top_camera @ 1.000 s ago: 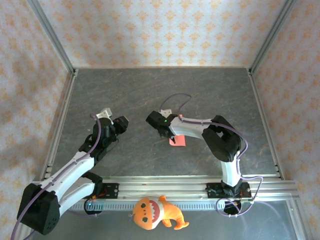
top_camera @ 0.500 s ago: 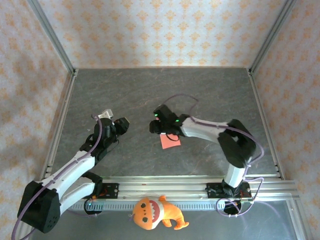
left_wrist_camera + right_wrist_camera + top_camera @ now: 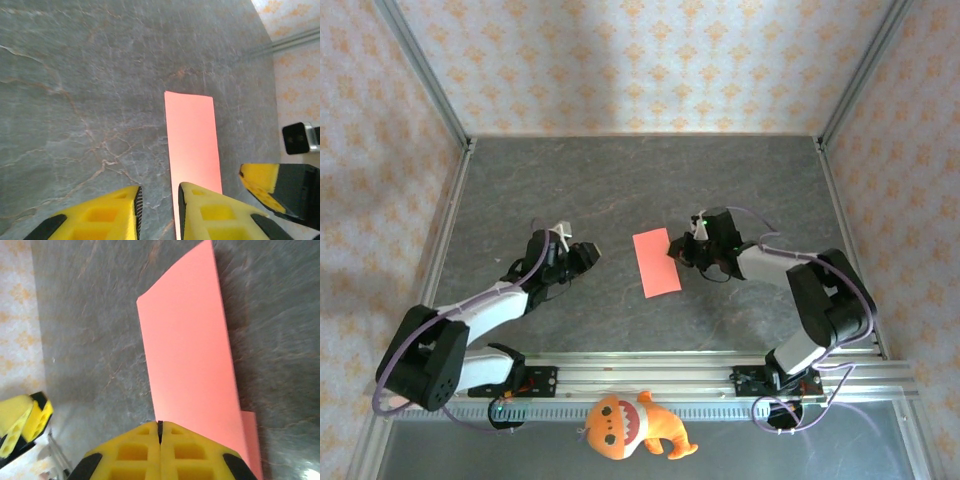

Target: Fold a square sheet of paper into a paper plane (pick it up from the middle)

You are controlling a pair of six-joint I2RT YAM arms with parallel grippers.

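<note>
The square sheet of paper (image 3: pixel 656 262) lies on the table as a long red-pink rectangle folded in half, not a plane shape. In the right wrist view its upper layer (image 3: pixel 187 350) curves up slightly and a strip of the lower layer (image 3: pixel 251 440) shows beside it. My right gripper (image 3: pixel 678 250) is at the sheet's right edge, shut (image 3: pixel 160 427), with its tips touching the near edge of the paper. My left gripper (image 3: pixel 588 255) is just left of the sheet, narrowly open (image 3: pixel 159 192) with bare table in the gap. Both its fingers (image 3: pixel 210 210) are clear of the paper (image 3: pixel 192 140).
An orange plush toy (image 3: pixel 630 425) lies beyond the front rail (image 3: pixel 650 370), off the work surface. Patterned walls and metal frame posts (image 3: pixel 430 100) enclose the grey stone-look table (image 3: pixel 640 180). The right gripper's yellow finger (image 3: pixel 260 187) shows in the left wrist view.
The right gripper turned and shut further. The paper now lies uncovered as a long rectangle. The left gripper came right, towards the sheet.
</note>
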